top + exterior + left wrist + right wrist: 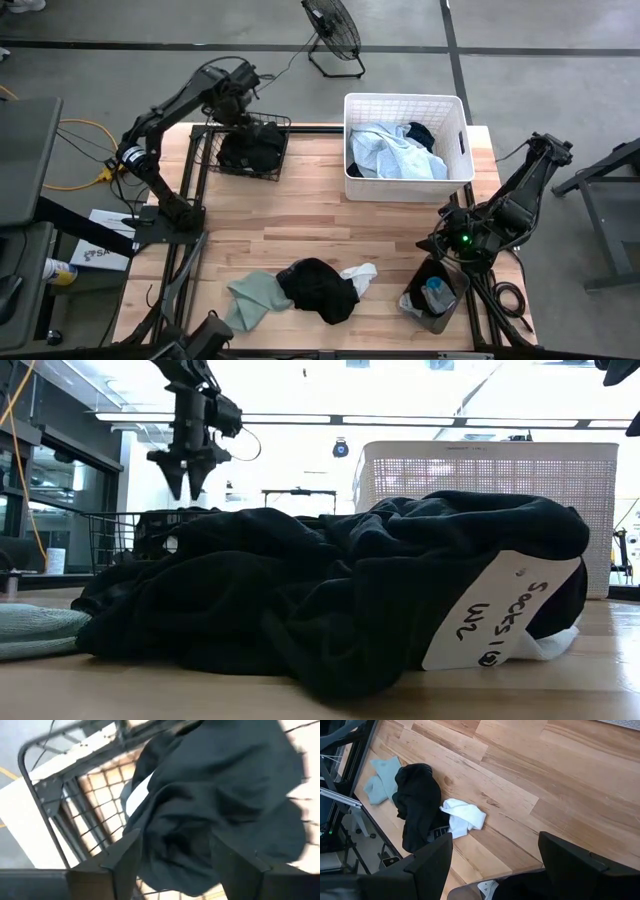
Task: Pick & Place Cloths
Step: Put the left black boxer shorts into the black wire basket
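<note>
**Left claw over wire basket, dark cloth below it**

Left gripper (243, 98) sits at upper left of the high view, above the black wire basket (283, 122). Fingers (125, 857) spread apart, nothing between them; a black cloth (220, 795) lies in the basket just under them, white patch showing at one fold. Low view: same gripper (186, 477) hangs at upper left, clear of the basket rim, tips pointing down.

Right gripper (452, 240) at right of the high view, near the table's right edge, raised well above the wood. Fingers (432, 862) stand wide, empty.

White basket (455, 105), top centre-right: pale blue cloth (390, 155) fills it, a dark piece at its far side.

Lower centre of the table (330, 220): sage cloth (250, 298), black cloth (320, 290), small white cloth (360, 272), touching in a row. Low view shows the black heap close up, with a handwritten label on its right.

Small dark bin (432, 300) at lower right.
</note>
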